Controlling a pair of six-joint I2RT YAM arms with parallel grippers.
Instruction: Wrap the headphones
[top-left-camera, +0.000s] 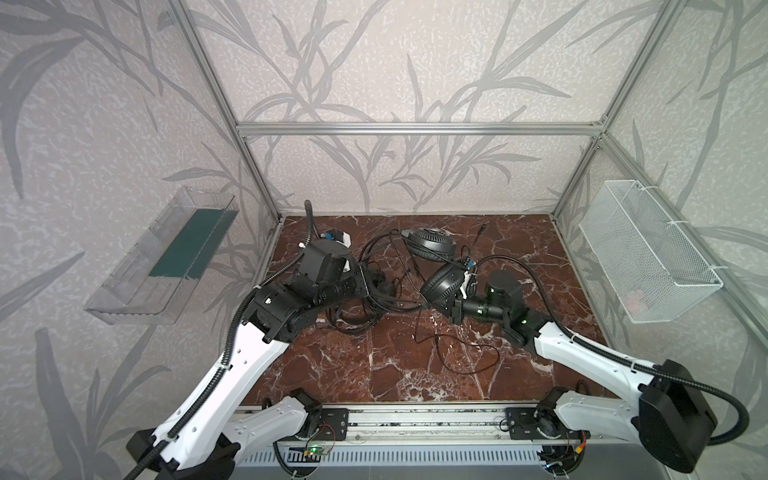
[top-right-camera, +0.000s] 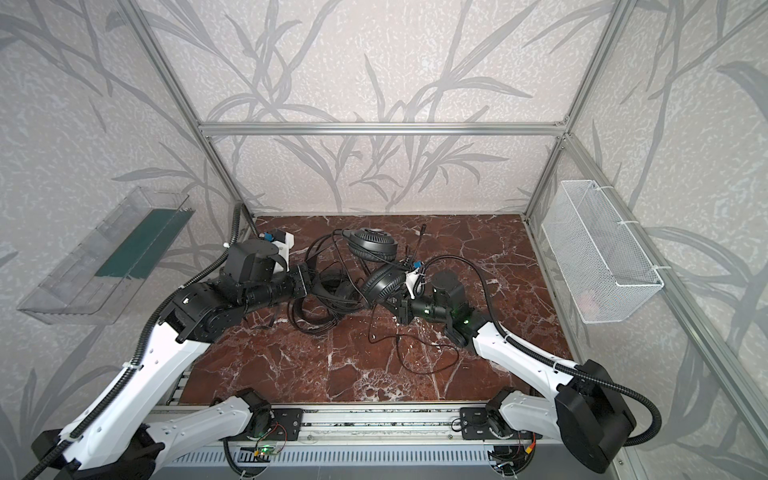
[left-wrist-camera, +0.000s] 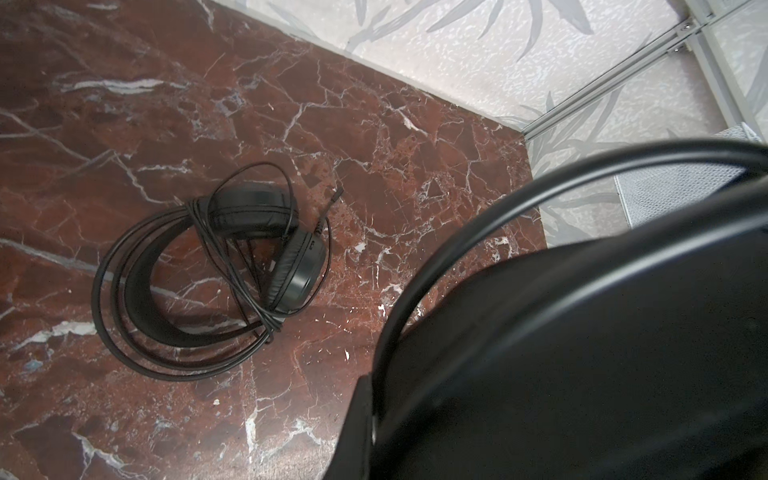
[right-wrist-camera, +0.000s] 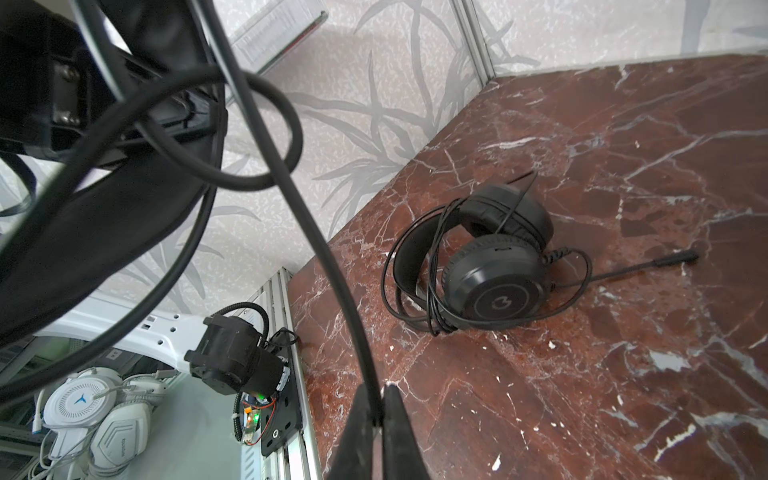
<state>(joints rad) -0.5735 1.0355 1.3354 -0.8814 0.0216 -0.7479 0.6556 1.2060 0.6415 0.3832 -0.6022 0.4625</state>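
One pair of headphones (top-left-camera: 428, 245) (top-right-camera: 372, 243) lies just left of the middle of the marble table, its cable wound round it (left-wrist-camera: 208, 282) and its mic boom sticking out (right-wrist-camera: 490, 270). My left gripper (top-left-camera: 376, 287) (left-wrist-camera: 374, 419) is shut on the second pair (left-wrist-camera: 582, 332), held above the table by its wide headband (right-wrist-camera: 104, 232); that pair hides the jaws. Its thin cable (right-wrist-camera: 316, 232) runs across to my right gripper (right-wrist-camera: 376, 401) (top-left-camera: 428, 306), which is shut on it. More of the cable trails loose on the table (top-left-camera: 457, 353).
A clear plastic bin (top-left-camera: 166, 257) hangs on the left wall and a white wire basket (top-left-camera: 648, 253) on the right wall. Aluminium frame posts stand at the table's corners. White headsets (right-wrist-camera: 95, 411) lie below the table's front rail.
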